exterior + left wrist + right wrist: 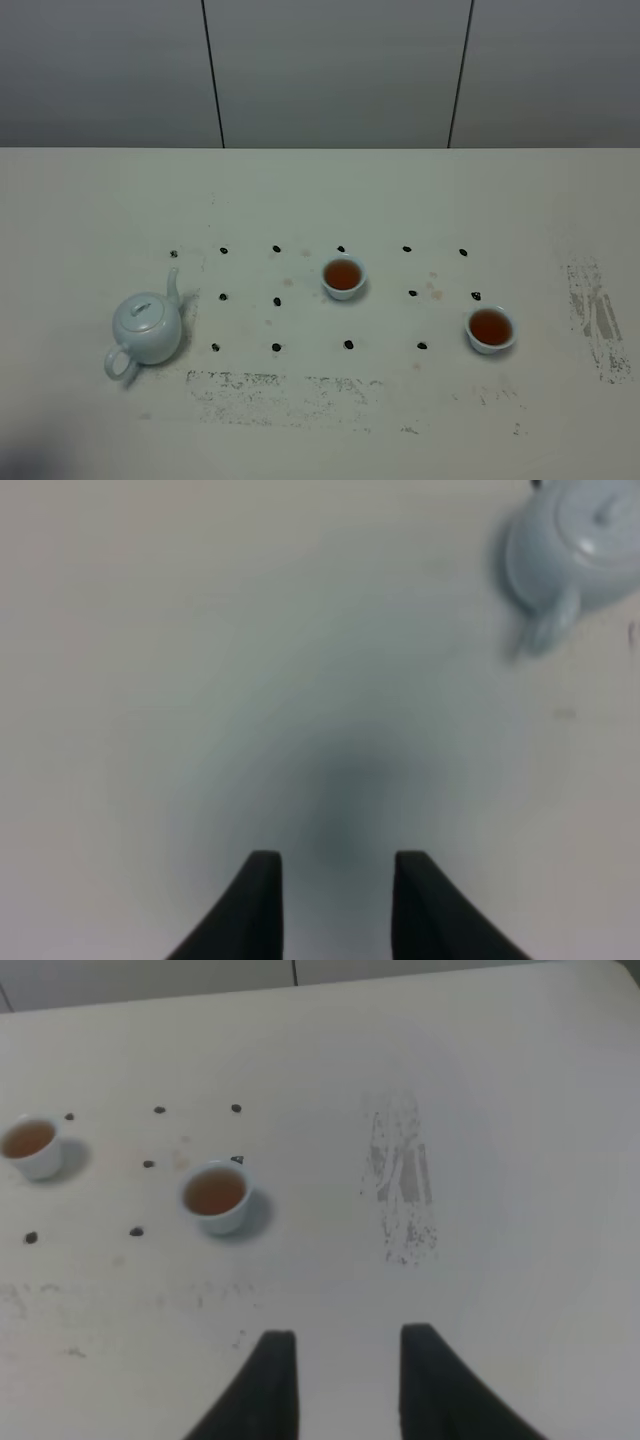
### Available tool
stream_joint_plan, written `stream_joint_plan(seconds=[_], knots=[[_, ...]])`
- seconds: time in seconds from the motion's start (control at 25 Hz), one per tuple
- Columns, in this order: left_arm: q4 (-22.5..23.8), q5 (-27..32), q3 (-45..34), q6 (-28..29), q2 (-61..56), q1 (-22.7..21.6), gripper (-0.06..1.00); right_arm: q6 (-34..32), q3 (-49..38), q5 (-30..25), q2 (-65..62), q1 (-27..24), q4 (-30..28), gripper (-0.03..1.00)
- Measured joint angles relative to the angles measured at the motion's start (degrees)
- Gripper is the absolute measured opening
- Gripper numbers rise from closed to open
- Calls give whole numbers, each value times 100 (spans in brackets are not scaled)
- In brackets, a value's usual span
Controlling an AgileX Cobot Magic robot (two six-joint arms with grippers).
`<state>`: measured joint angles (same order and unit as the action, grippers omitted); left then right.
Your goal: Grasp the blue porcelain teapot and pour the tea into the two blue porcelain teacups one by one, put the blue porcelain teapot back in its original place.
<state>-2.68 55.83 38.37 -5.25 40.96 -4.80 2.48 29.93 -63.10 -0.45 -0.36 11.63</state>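
A round pale-blue glazed porcelain teapot point(147, 328) with a knobbed lid is sitting upright at the bench's point(90, 220) eight o'clock, spout pointing to twelve, loop handle to seven. Two small pale-blue handleless porcelain teacups are holding brown tea: the middle teacup point(343, 276) is standing near the centre, the right teacup point(490, 329) at four o'clock. The left hand point(335, 905) and the right hand point(345, 1380) are hovering over bare bench, fingers parted, gripping nothing.

Scuffed white table point(320, 440) before grey panelled wall point(330, 70)
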Motion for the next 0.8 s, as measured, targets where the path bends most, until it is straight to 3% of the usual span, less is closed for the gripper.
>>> stream_joint_plan(seconds=[0.36,0.52,0.8], knots=[[-432,482,-680,18,-1777,188,30,-6,0,0,0,0,-12,24],[-430,479,-1107,18,-2401,203,30,-6,0,0,0,0,-12,24],[-179,489,-1178,325,-3553,665,30,0,0,0,0,0,-12,24]])
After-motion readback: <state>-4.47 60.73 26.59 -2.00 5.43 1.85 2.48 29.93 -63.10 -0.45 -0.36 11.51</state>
